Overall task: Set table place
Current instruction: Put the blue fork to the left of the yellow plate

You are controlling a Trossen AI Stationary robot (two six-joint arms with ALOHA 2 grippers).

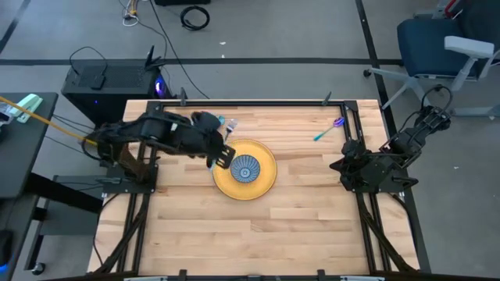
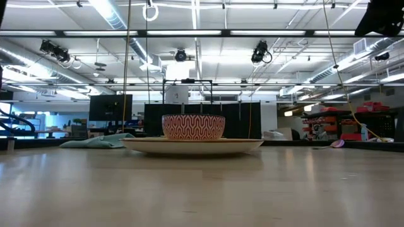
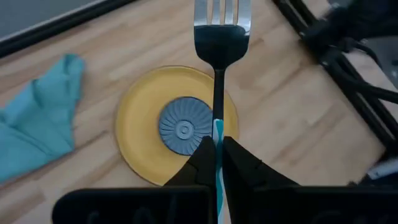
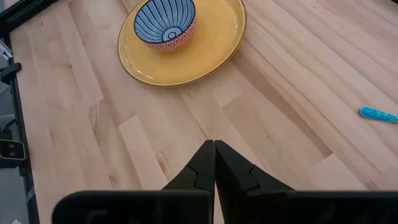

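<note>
Plank table (image 2: pixel 202 189), ceiling lights beyond

The left arm reaches in from the left rail toward the middle of the surface (image 1: pixel 258 234), elbow bent and wrist turned downward; its left pincer (image 3: pixel 217 155) hangs above the surface, its two dark fingers (image 3: pixel 202 163) pressed tight on a thin handle; the right arm sits folded at the right rail, well apart from the left; its right pincer (image 4: pixel 214 152) is held above the surface with fingertips meeting and holding nothing.
</note>
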